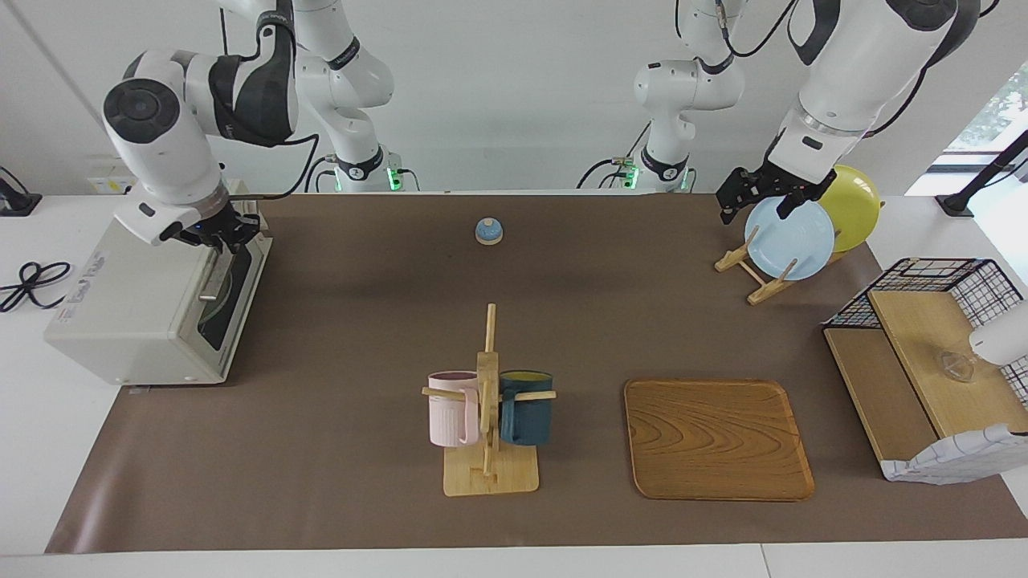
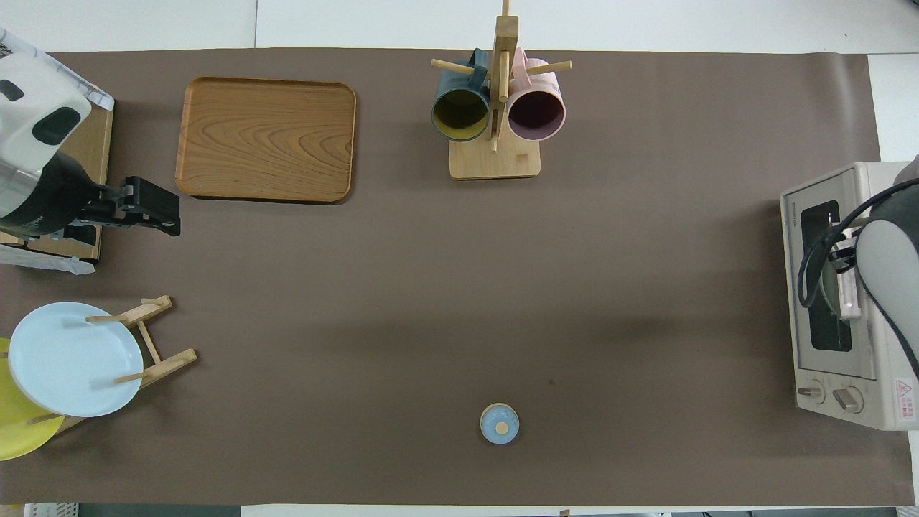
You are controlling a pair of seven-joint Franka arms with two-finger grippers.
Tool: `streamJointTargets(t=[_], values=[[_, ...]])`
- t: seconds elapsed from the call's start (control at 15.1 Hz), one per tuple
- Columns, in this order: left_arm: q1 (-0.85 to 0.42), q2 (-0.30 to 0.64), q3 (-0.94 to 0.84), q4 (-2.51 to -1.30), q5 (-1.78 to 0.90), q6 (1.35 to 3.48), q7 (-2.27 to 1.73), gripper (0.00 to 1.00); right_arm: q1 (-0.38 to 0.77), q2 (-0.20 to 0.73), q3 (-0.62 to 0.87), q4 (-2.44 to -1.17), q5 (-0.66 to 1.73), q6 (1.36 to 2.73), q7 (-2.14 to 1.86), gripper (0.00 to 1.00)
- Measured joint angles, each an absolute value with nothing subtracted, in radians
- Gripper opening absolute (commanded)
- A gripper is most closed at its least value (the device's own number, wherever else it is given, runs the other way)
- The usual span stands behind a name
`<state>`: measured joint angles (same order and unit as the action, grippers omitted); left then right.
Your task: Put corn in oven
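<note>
While the released left tool [image 1: 763, 201] hangs over the plates [image 1: 791, 238], the right tool's [image 1: 221, 233] state above the oven [image 1: 136, 313] is unclear.

**Two white robot arms with black grippers**

Both arms are showing glossy white rounded shells with dark grey joint bands. Black cables are looping along the links above each claw. The left gripper [image 1: 763, 197] and right gripper [image 1: 218, 234] are black. Green lights are glowing at the bases.

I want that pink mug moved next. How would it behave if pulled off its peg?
The pink mug looks rigid, likely ceramic, so breakable. It hangs by its handle on the wooden mug rack, which is tall and slim, so a sideways tug might tip it.
</note>
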<state>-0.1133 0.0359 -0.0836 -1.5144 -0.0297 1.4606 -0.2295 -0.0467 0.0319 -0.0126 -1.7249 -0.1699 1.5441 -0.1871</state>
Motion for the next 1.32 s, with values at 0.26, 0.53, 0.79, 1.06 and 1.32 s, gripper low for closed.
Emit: streamJointTargets(t=[0.26,0.53,0.79,1.06,1.32], values=[[-0.113,0.036,-0.084,-1.514,-0.030,1.461,-0.229,1.00,-0.047,0.031,-0.013,-1.636,-0.001,1.512,-0.186,1.00],[-0.113,0.036,-0.084,-1.514,-0.030,1.461,-0.229,1.00,-0.047,0.029,-0.014,-1.621,0.020,1.492,-0.185,1.00],[-0.113,0.036,-0.084,-1.514,-0.030,1.461,-0.229,1.00,-0.046,0.028,-0.010,-1.620,0.020,1.489,-0.158,1.00],[-0.113,0.036,-0.084,-1.514,-0.030,1.461,-0.229,1.00,-0.041,0.005,-0.001,-1.623,0.020,1.469,-0.144,1.00],[-0.113,0.036,-0.084,-1.514,-0.030,1.461,-0.229,1.00,-0.005,-0.021,-0.023,-1.623,0.020,1.467,-0.143,1.00]])
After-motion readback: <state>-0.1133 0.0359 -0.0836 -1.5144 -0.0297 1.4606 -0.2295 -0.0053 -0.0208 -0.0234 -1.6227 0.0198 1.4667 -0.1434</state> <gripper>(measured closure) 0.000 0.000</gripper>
